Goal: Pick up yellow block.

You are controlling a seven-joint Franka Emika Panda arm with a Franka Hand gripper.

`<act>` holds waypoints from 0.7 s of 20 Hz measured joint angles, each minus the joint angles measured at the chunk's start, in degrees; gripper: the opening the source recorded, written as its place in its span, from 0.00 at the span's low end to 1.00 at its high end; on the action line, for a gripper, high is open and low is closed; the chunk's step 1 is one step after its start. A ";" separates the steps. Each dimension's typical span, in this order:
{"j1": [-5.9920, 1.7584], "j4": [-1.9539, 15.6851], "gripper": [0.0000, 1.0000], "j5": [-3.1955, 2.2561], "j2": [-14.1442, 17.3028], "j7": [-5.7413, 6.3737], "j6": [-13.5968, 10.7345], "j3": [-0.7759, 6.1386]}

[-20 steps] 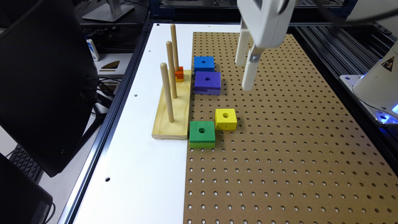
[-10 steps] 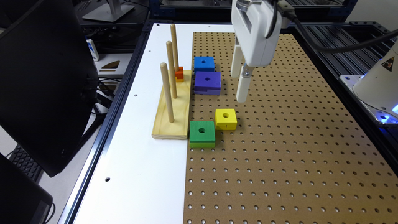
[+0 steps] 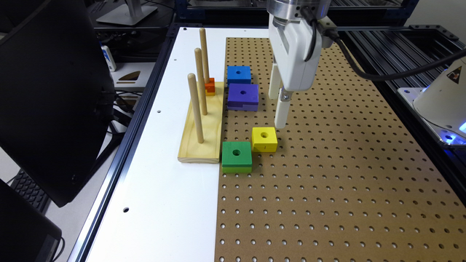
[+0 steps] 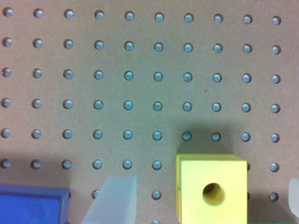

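— Where's the yellow block point(image 3: 264, 139)?

— Mid-frame on the pegboard point(image 3: 327, 182), just behind the green block point(image 3: 236, 157).

— And the gripper point(image 3: 277, 105)?

— Above and behind it, spread wide, holding nothing. It's on approach, I think; next comes centring and lowering.

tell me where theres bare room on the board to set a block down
Bare pegboard spreads to the exterior view's right of the yellow block and nearer the camera past the green block. It is crowded by the peg stand, around the purple block.
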 joint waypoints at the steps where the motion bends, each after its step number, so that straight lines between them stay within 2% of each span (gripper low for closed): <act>1: 0.00 0.01 1.00 0.00 0.00 0.00 0.01 0.00; 9: 0.02 1.30 1.00 0.00 0.30 0.00 0.05 0.14; 14: 0.05 2.82 1.00 0.00 2.05 0.00 0.11 0.21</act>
